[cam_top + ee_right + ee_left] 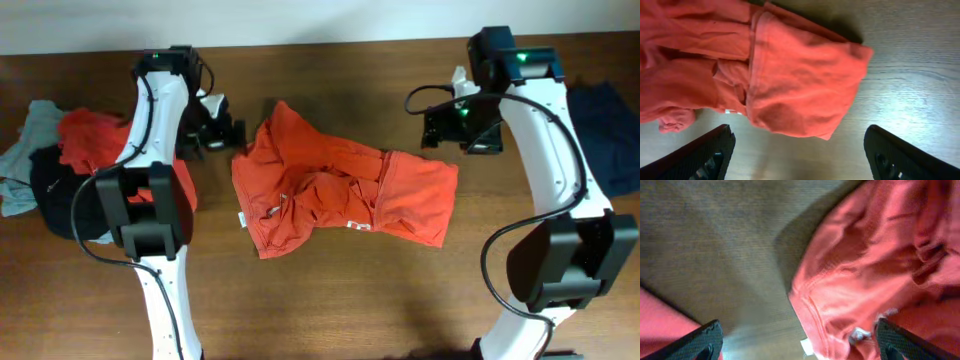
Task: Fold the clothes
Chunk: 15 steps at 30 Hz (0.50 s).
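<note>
At table (330, 300) centre, crumpled orange T-shirt (340, 190) (lettering mostly buried), left tool (800, 347) and right tool (800, 152) wide, empty, fingers (705, 155) cropped.

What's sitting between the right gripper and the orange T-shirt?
Nothing: only bare wooden table lies between the right gripper and the orange T-shirt, as the overhead and right wrist views show.

I find nothing here that I can actually read. The orange-red T-shirt (330, 190), lying mid-table, carries a patch of white lettering (356, 226) on the fold toward the table's near edge, but the characters are too small and crumpled to make out. A small white label (242, 221) at its left hem looks blank from overhead. My left wrist camera shows a white tag (806, 346) only as a blur.
</note>
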Tool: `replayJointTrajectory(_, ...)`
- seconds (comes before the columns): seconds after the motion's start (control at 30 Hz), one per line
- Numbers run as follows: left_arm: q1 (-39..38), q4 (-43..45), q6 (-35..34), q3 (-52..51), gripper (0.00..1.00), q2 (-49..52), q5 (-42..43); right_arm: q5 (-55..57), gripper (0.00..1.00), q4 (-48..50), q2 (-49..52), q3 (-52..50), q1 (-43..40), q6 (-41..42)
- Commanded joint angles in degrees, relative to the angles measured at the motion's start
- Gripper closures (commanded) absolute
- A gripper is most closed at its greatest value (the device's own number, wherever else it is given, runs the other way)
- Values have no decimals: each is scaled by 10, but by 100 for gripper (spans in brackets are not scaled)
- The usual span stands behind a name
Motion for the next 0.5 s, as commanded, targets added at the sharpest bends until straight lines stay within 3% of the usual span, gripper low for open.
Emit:
replayJointTrajectory(0.0,-4,52,-8,-50,3,-1,42,5,14,0,-8,6,-7,-11)
replayJointTrajectory(0.1,-7,109,-7,-104,11,-1,61,5,14,-1,-8,6,-7,-11)
replayJointTrajectory(0.2,-7,129,12,-140,26,-1,70,5,14,-1,-8,6,-7,-10)
replayJointTrajectory(0.23,-7,131,12,-146,36,-1,71,5,14,-1,-8,6,-7,-10)
replayJointTrajectory(0.3,-8,131,12,-154,68,-1,76,5,14,-1,-8,6,-7,-10)
replayJointTrajectory(0.37,-9,129,12,-157,92,-1,92,5,14,-1,-8,6,-7,-10)
replayJointTrajectory(0.4,-10,127,12,-157,99,-1,103,5,14,-1,-8,6,-7,-10)
replayJointTrajectory(0.47,-16,126,28,-157,99,-1,133,5,14,-1,-8,6,-7,-10)
